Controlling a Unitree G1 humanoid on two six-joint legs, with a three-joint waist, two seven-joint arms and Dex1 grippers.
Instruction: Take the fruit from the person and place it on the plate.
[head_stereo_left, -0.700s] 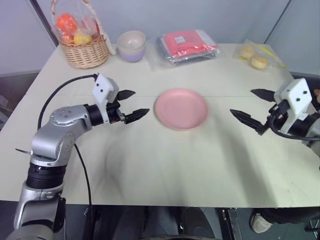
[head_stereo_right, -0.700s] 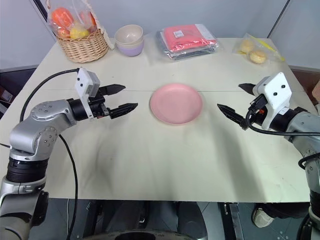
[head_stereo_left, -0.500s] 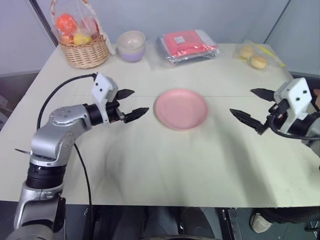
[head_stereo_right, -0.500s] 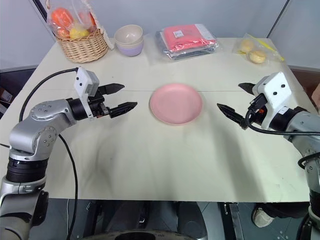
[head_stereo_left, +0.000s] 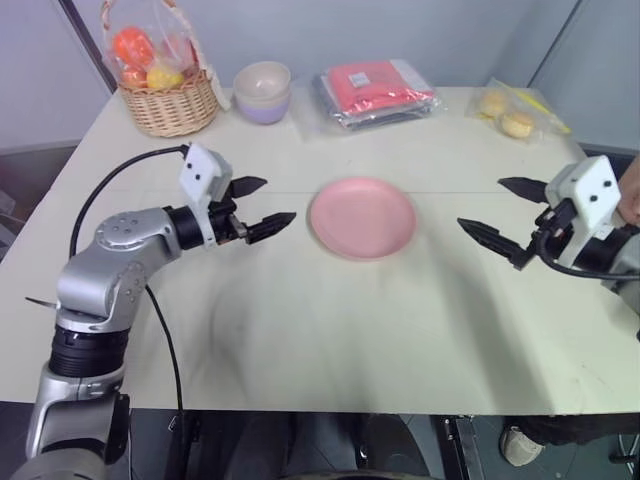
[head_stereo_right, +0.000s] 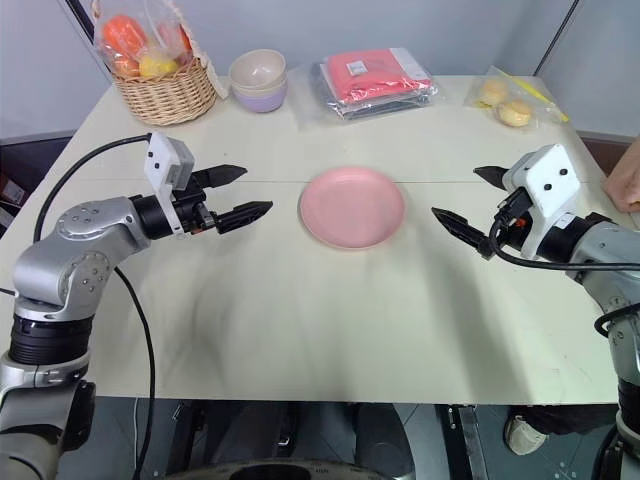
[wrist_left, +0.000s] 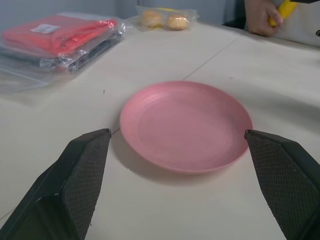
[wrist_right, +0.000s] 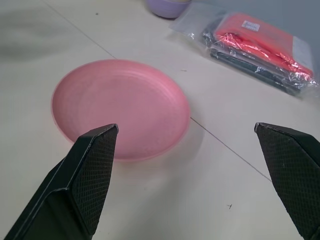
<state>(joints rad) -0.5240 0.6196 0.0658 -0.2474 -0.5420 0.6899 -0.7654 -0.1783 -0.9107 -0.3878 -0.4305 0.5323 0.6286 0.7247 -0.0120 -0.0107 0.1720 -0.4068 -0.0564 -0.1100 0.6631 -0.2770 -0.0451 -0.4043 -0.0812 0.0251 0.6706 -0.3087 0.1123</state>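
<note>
The banana (wrist_left: 283, 8) is off past the far right edge of the table (head_stereo_right: 330, 300), gripped in the person's hand (wrist_left: 260, 16); so little of its yellow shows above the fist that I cannot tell its long axis or which way it points. The same hand (head_stereo_right: 624, 180) peeks in beside my right arm. The pink plate (head_stereo_right: 353, 207) lies flat in the middle of the table, bare, between my two pincers and apart from both. My left gripper (head_stereo_right: 233, 195) hangs over the table just left of the plate, fingers spread wide with nothing between them, aimed at the plate. My right gripper (head_stereo_right: 471, 202) hangs on the plate's other side, likewise gaping and holding nothing, also turned toward the plate. Along the back edge stand a wicker basket (head_stereo_right: 167, 93) with wrapped orange and yellow fruit, a lavender and cream bowl (head_stereo_right: 260, 80), a clear bag of red and dark cloth (head_stereo_right: 378, 80), and a bag of small buns (head_stereo_right: 508, 101) near the right corner. Open tabletop lies between my right pincer and the hand.
</note>
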